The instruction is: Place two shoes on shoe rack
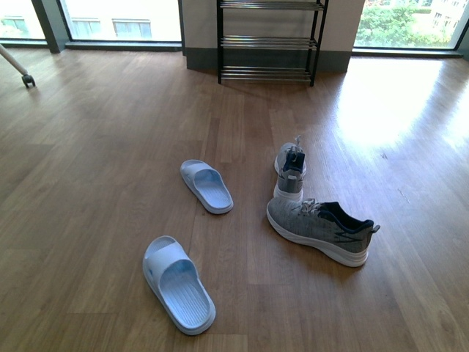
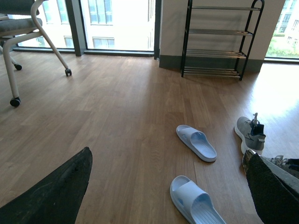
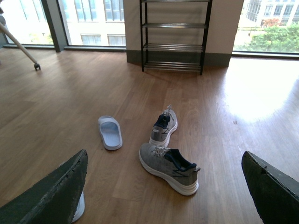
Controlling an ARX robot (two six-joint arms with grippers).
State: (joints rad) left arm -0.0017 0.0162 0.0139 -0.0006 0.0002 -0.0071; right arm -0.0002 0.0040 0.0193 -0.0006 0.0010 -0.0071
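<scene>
Two grey knit shoes with white soles lie on the wooden floor right of centre. The near shoe (image 1: 321, 229) (image 3: 169, 166) lies crosswise, heel to the right. The far shoe (image 1: 290, 171) (image 3: 164, 126) (image 2: 250, 134) points toward the shoe rack (image 1: 268, 42) (image 3: 174, 36) (image 2: 216, 41), which stands against the far wall with chrome bars and a black frame. Neither arm shows in the front view. My right gripper (image 3: 168, 193) is open, its dark fingers wide apart with the near shoe between and beyond them. My left gripper (image 2: 170, 191) is open above the floor, with the slippers ahead of it.
Two light blue slippers lie left of the shoes, one (image 1: 206, 185) (image 3: 110, 132) (image 2: 196, 142) farther and one (image 1: 178, 284) (image 2: 195, 204) nearer. A wheeled chair (image 2: 23, 32) stands at the far left. Windows flank the rack.
</scene>
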